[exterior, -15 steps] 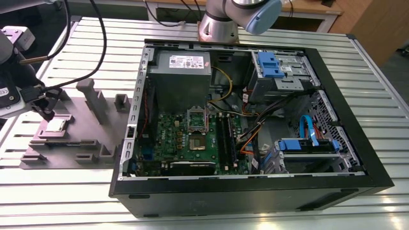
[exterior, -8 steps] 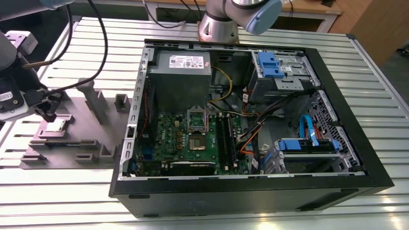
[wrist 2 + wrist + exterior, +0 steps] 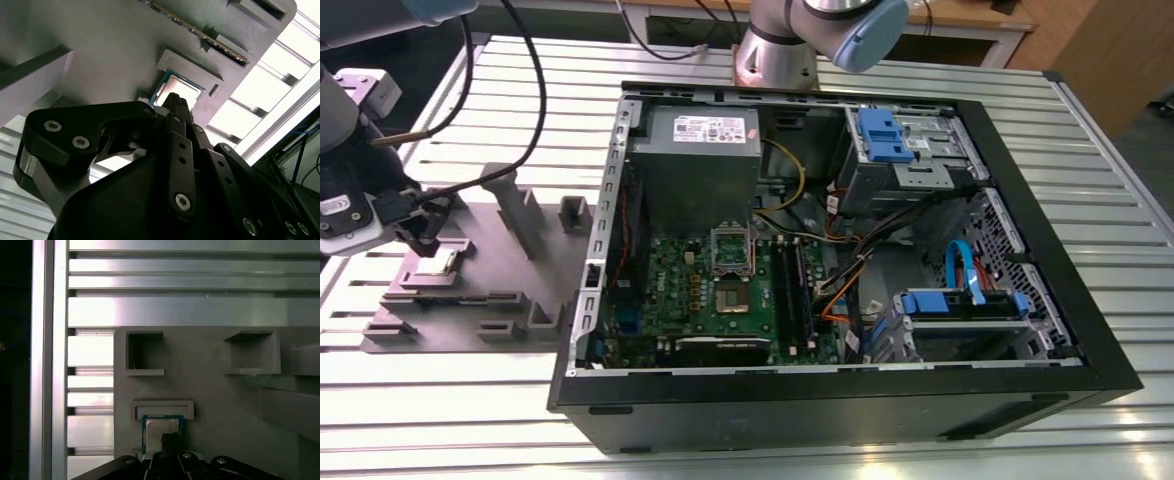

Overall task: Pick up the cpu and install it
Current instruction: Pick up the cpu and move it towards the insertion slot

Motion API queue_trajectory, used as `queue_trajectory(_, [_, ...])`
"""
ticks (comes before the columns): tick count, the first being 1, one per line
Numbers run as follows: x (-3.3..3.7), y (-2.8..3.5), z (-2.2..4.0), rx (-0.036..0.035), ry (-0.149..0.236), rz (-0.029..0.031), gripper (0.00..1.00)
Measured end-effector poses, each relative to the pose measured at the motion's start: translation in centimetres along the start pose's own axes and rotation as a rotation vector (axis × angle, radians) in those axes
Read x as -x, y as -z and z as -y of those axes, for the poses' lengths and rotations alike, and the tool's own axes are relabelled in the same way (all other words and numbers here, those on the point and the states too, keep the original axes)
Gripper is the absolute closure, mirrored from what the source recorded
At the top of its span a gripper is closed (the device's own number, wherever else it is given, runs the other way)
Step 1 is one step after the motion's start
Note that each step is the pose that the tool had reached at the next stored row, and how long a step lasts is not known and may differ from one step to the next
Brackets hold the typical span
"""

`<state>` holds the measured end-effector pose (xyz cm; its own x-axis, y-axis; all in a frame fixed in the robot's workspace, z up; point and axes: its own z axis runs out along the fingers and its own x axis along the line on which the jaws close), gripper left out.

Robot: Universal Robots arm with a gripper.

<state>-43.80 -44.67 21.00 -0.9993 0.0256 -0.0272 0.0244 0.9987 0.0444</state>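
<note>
The cpu (image 3: 443,262), a small square chip with a silvery top, lies in a shallow recess of the grey parts fixture (image 3: 480,290) at the exterior view's left. My gripper (image 3: 422,240) hangs right over it. In the first wrist view the dark gripper tip (image 3: 170,439) overlaps the near edge of the cpu (image 3: 160,425). In the second wrist view the narrow, shut tip (image 3: 176,100) points at the cpu (image 3: 177,89). I cannot tell whether it touches the chip. The motherboard socket (image 3: 731,298) sits inside the open computer case (image 3: 854,400), with its metal frame raised.
The fixture (image 3: 210,400) has raised posts and other pockets, and a memory stick (image 3: 200,35) stands in one slot. The case holds a grey power supply (image 3: 698,160), blue drive bays (image 3: 961,305) and loose cables. The arm's base (image 3: 781,50) stands behind the case on the slatted metal table (image 3: 454,420).
</note>
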Motion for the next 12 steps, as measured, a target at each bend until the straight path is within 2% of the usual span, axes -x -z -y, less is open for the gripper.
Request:
queue_trajectory(7, [0.0, -0.01, 0.0, 0.0, 0.0, 0.0, 0.89])
queue_trajectory(9, [0.0, -0.01, 0.0, 0.0, 0.0, 0.0001, 0.77])
queue_trajectory(10, [0.0, -0.01, 0.0, 0.0, 0.0, 0.0001, 0.77])
queue_trajectory(11, [0.0, -0.01, 0.0, 0.0001, 0.0, 0.0001, 0.71])
queue_trajectory(12, [0.0, -0.01, 0.01, 0.0001, 0.0, 0.0001, 0.71])
